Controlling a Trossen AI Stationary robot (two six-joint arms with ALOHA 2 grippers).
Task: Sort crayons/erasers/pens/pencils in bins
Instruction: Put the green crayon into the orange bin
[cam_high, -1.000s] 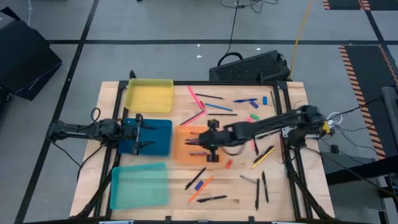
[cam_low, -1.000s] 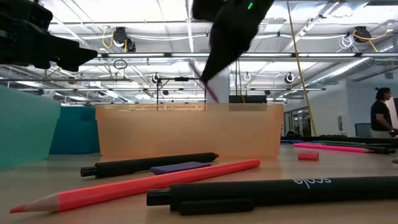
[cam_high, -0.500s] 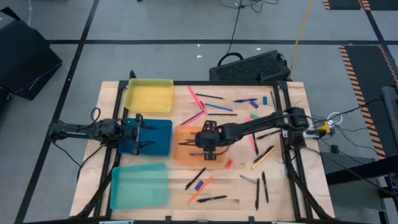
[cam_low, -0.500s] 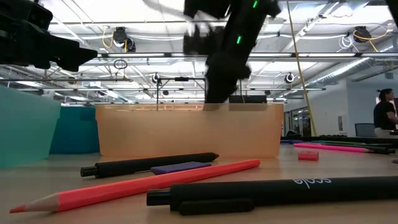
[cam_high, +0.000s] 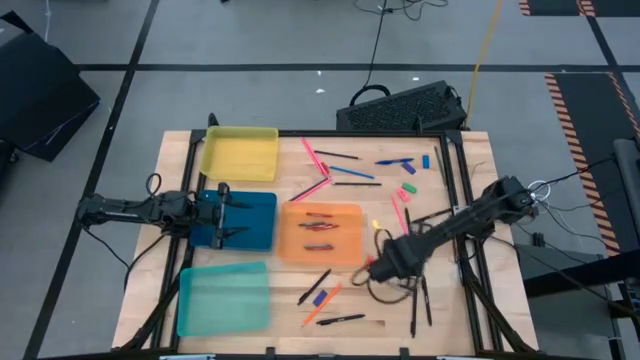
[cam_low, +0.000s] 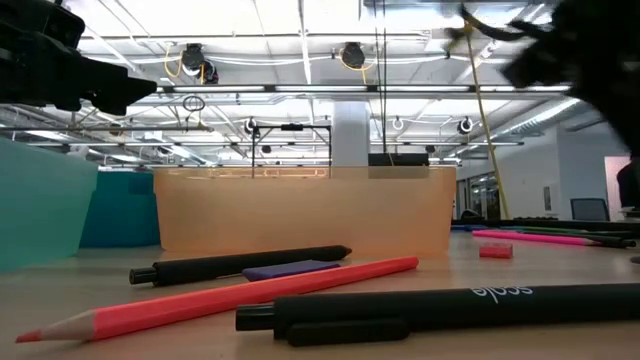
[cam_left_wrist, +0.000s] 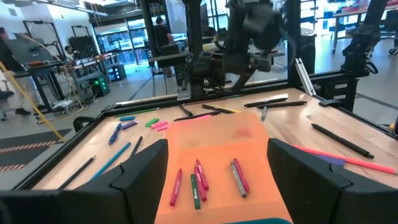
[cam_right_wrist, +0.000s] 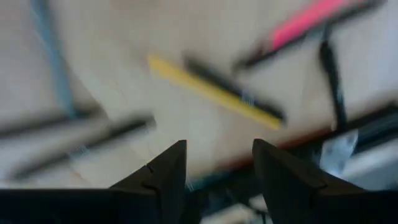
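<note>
The orange bin (cam_high: 352, 208) at the table's middle holds several crayons (cam_left_wrist: 198, 180), which lie flat on its floor. My right gripper (cam_high: 380, 268) hangs open and holds nothing, near the table's front right, just beyond the orange bin's near right corner. Its wrist view shows a yellow pencil (cam_right_wrist: 211, 92), dark pens and a pink pencil (cam_right_wrist: 308, 22) on the wood beyond its fingers. My left gripper (cam_high: 238, 218) waits open over the dark blue bin (cam_high: 262, 222), facing the orange bin. The yellow bin (cam_high: 240, 155) and the teal bin (cam_high: 223, 297) lie at the table's left.
Pink pencils (cam_high: 316, 168), pens and small erasers (cam_high: 410, 187) are scattered across the far right of the table. A black pen (cam_low: 240, 265), an orange pencil (cam_low: 230, 298) and a second black pen (cam_low: 450, 308) lie near the front edge. A dark metal frame rims the table.
My right gripper, which had a pinkish stick at its fingertips over the orange bin, went down into the bin. It then swung fast toward the table's near right side, with nothing between its fingers. The crayons in the bin now show uncovered.
</note>
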